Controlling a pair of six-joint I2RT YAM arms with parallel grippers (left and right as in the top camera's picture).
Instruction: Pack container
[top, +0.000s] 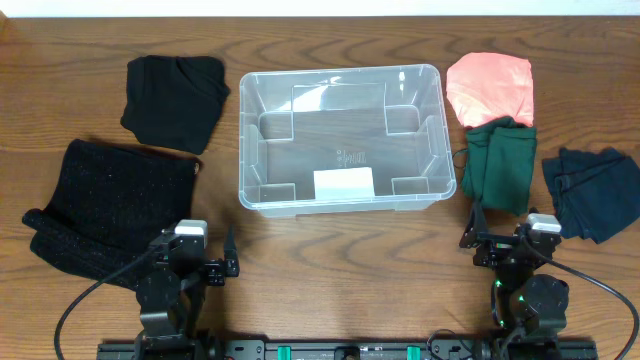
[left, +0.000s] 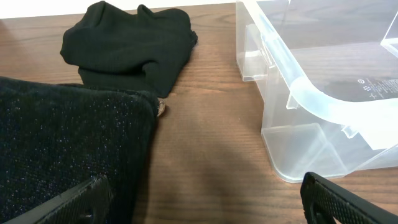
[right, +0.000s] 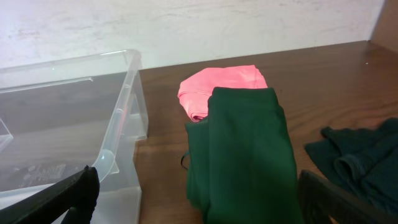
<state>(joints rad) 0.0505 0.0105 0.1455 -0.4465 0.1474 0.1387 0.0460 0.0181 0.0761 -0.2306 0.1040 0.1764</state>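
Container (top: 340, 140) empty; we count nothing packed. Black knit (top: 110, 205), black top (top: 172, 100) wait near left edge; pink garment (top: 490, 88), green garment (top: 500, 165), navy garment (top: 592, 192) near right edge. Agape, empty: left gripper (top: 196, 258), right gripper (top: 508, 245).

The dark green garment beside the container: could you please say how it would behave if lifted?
The dark green garment looks like soft folded cloth, so it would probably droop and unfold. It overlaps the pink garment, which it might drag along. Being thin, it is likely light.
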